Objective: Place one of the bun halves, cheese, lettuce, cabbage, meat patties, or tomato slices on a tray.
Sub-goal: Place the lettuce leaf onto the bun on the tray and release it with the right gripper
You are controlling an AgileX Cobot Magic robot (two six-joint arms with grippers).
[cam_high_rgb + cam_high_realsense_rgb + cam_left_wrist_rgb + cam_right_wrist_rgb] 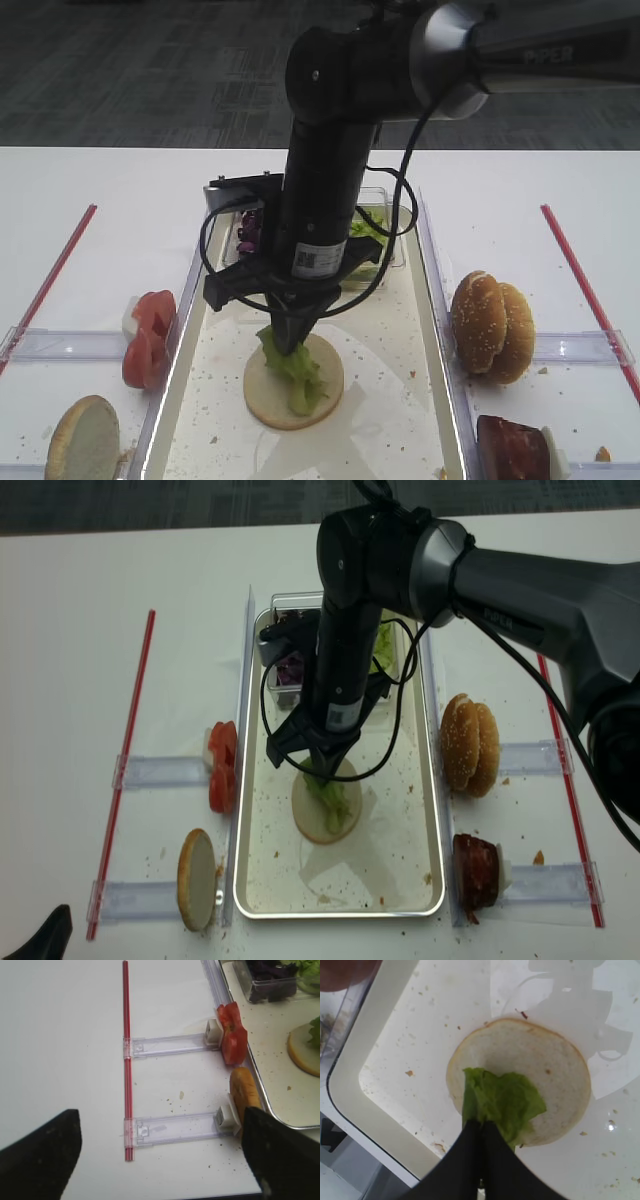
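My right gripper (290,345) (481,1122) (322,772) points straight down inside the tray (170,390) (240,810), shut on a ruffled green lettuce leaf (293,365) (502,1100) (328,792). The leaf's free end lies on the pale cut face of a bun half (262,390) (540,1055) (340,828) that rests flat on the tray floor. My left gripper (160,1112) hangs open over the bare table left of the tray, nothing between its fingers.
Tomato slices (148,335) (232,1035) and a bun half on edge (82,435) (244,1092) stand in holders left of the tray. Sesame buns (490,325) and a meat patty (512,445) stand on the right. A clear tub holding purple cabbage (248,232) sits at the tray's far end.
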